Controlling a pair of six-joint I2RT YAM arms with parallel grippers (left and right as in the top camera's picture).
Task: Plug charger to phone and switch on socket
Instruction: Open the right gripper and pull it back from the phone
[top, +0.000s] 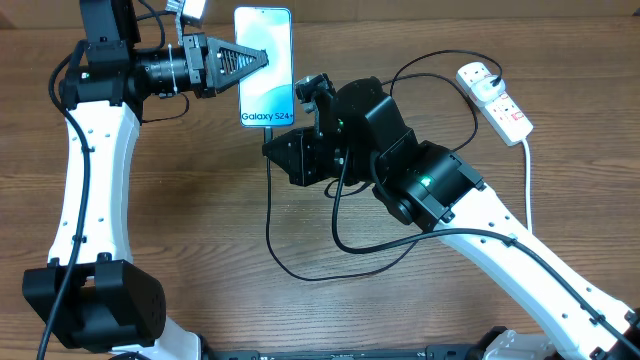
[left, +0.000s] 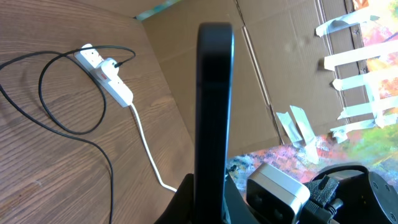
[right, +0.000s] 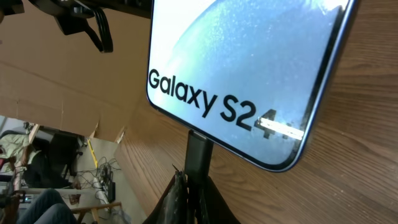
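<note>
1. The left pincer (top: 252, 58) is clenching the phone (top: 266, 38) by its long side. The right pincer (right: 186, 194) is pinching the charger's connector tip (right: 199, 149), jaws nearly closed.
2. The wooden table (top: 200, 230) is carrying the power strip; the phone is held in the air above it.
3. The power strip (top: 497, 98) is lying at the far right, well apart from the phone, its thick white cord (top: 528, 180) trailing toward the near edge.
4. The phone is facing screen-up at the far middle, its "Galaxy S24" end pointing toward the right pincer.
5. The black cable (top: 268, 215) is looping across the table, its other end reaching the power strip.
6. The connector tip is touching the phone's bottom edge; whether it is fully seated cannot be told.
</note>
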